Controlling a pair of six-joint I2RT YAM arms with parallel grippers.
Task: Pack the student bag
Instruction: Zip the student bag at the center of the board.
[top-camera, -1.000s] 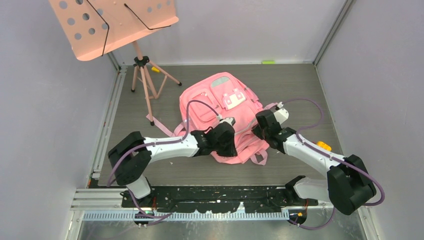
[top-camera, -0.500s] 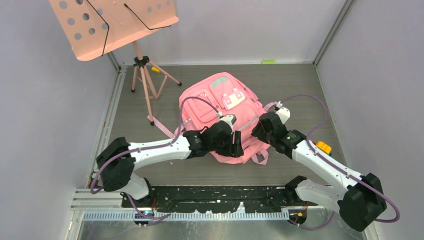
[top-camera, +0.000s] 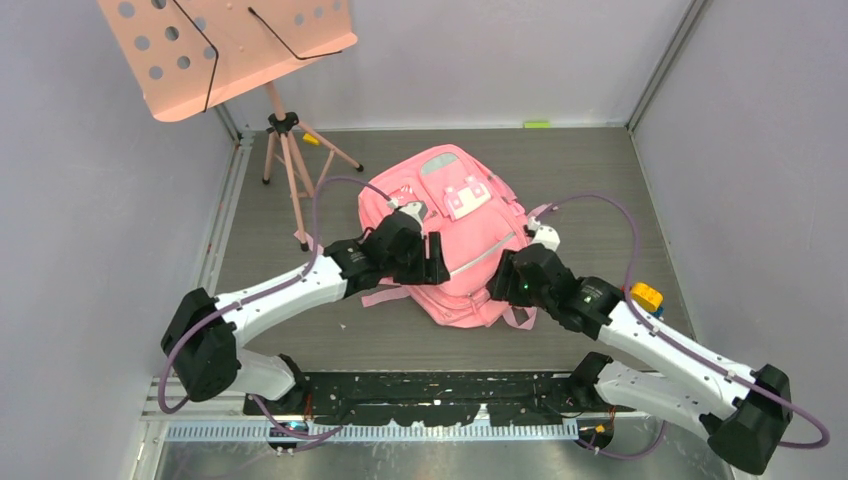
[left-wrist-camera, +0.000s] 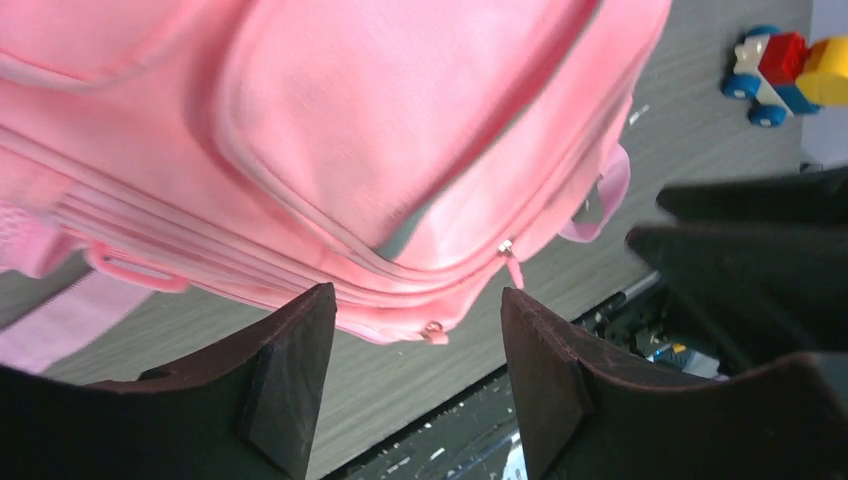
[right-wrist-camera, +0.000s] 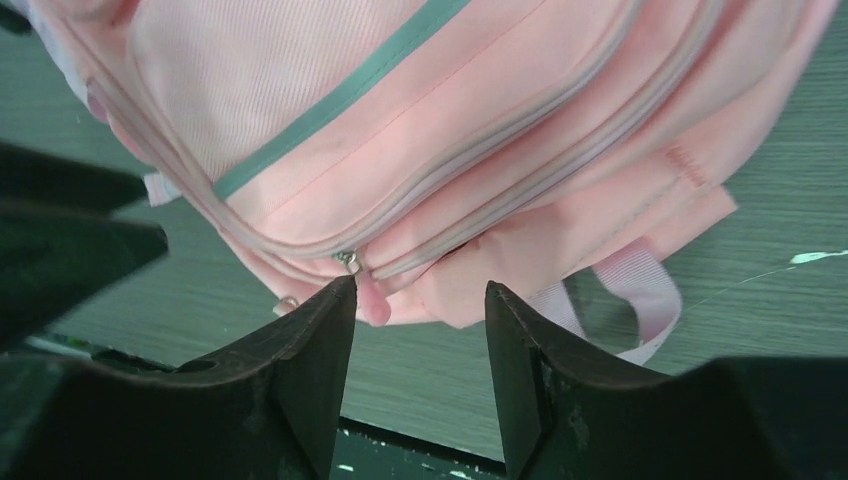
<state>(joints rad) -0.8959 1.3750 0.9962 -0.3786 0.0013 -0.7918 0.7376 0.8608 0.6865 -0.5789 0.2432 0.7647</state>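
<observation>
The student bag (top-camera: 455, 215), a big soft pink backpack, lies flat in the middle of the grey floor, its zips closed. My left gripper (top-camera: 428, 258) hovers over its left near part, open. In the left wrist view the bag (left-wrist-camera: 400, 130) fills the top, and the left gripper (left-wrist-camera: 418, 310) has only floor and a small zip pull (left-wrist-camera: 433, 331) between its fingers. My right gripper (top-camera: 503, 277) is at the bag's near right corner. It (right-wrist-camera: 420, 295) stands open, with a zip pull (right-wrist-camera: 350, 262) just above its left fingertip and a pink strap (right-wrist-camera: 640, 290) beside it.
A salmon-pink perforated music stand (top-camera: 230, 50) on a tripod (top-camera: 290, 150) stands at the back left. A small yellow toy (top-camera: 647, 295) lies right of the bag, a colourful toy car (left-wrist-camera: 790, 65) shows in the left wrist view. The black base rail (top-camera: 400, 395) runs along the near edge.
Both grippers have opened. The left arm swung left and farther back over the bag. The right arm drew back toward the near edge, its gripper now at the bag's near right corner.
</observation>
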